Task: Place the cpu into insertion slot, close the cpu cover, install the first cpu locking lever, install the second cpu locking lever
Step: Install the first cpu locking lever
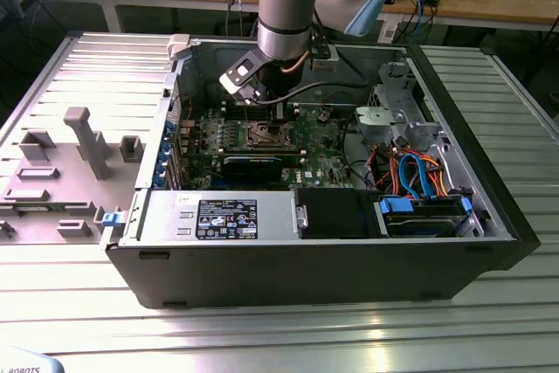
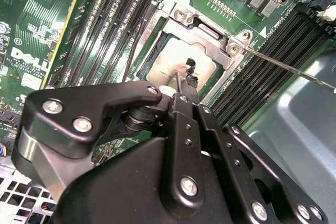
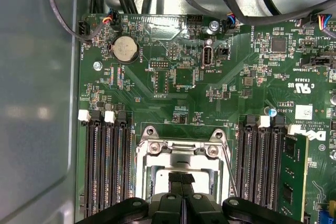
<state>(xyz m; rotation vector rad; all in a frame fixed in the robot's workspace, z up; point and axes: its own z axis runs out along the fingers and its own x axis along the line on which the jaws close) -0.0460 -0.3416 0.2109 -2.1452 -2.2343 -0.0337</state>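
Second wrist view: one cpu (image 2: pixel 169 60), one cover (image 2: pixel 209 31), seemingly closed

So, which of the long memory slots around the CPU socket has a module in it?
The outermost one, near the white sticker: a green memory module stands in it. The other slots are bare black channels.
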